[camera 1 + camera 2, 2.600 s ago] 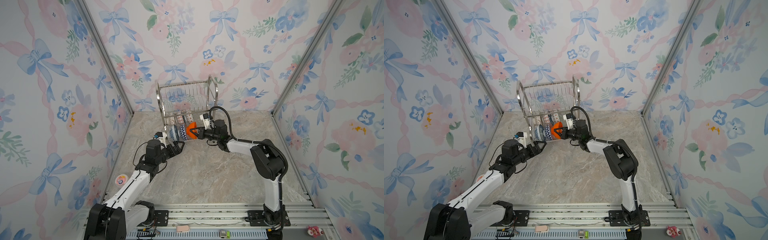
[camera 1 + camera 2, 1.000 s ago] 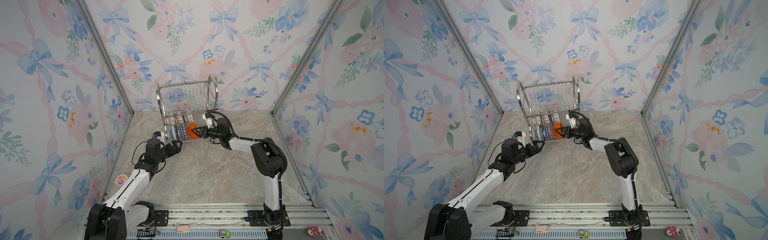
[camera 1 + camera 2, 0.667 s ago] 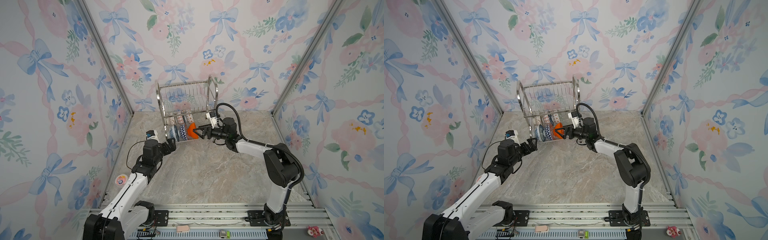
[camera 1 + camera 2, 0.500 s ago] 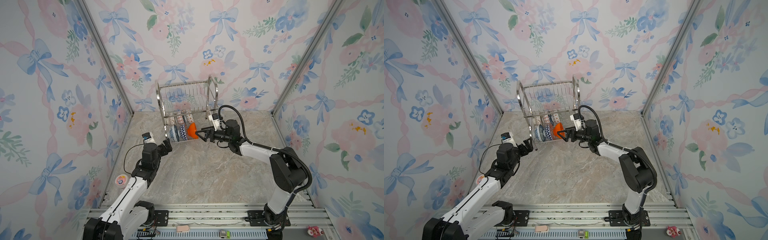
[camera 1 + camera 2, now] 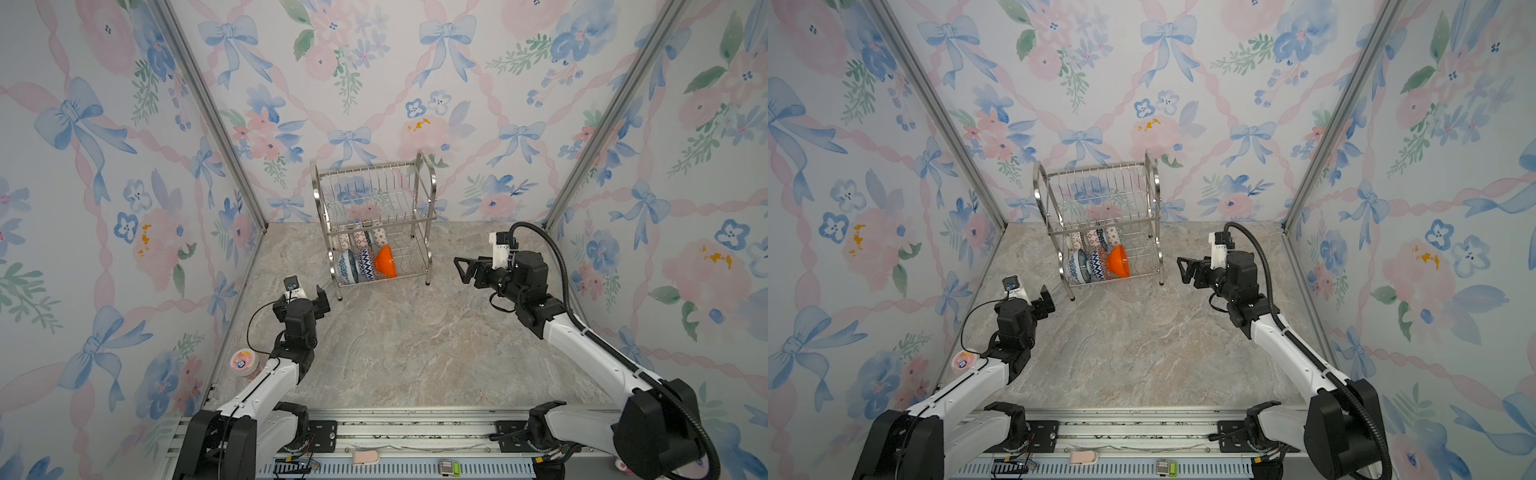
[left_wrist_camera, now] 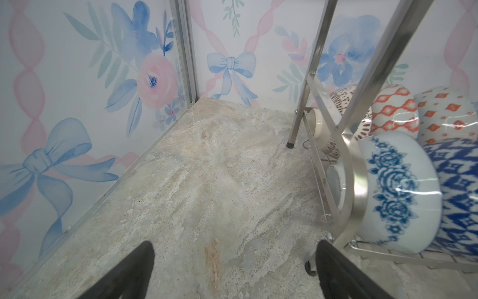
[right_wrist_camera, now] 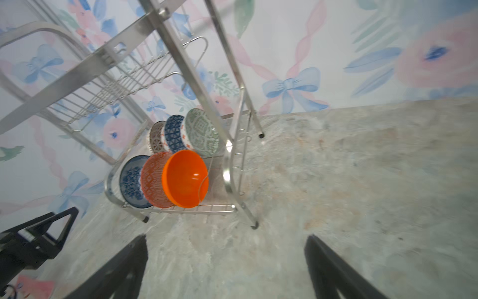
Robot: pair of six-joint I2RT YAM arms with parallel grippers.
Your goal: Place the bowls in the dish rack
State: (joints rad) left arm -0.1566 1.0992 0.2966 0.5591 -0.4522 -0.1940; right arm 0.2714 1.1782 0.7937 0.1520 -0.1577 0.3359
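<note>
The dish rack [image 5: 432,195] [image 5: 1156,195] stands at the back wall, its upper tier bare. Several bowls stand on edge in its lower tier: a plain orange bowl [image 5: 384,261] [image 7: 185,178] at the right end of the front row, an orange-red patterned one [image 7: 152,181] and a blue-white floral one [image 6: 398,191] [image 7: 130,181] beside it, and others behind. My left gripper [image 5: 322,298] [image 6: 235,246] hangs open over bare table by the rack's front left leg. My right gripper [image 5: 465,270] [image 7: 226,238] is open and empty, well right of the rack.
A small pink round tub [image 5: 243,360] [image 5: 963,360] sits at the left wall beside my left arm. The metal rail [image 5: 415,428] runs along the front edge. Walls close in on three sides.
My right gripper opened off the orange bowl, left it in the lower tier and drew back to the right. My left arm pulled away from the rack toward the front left.
</note>
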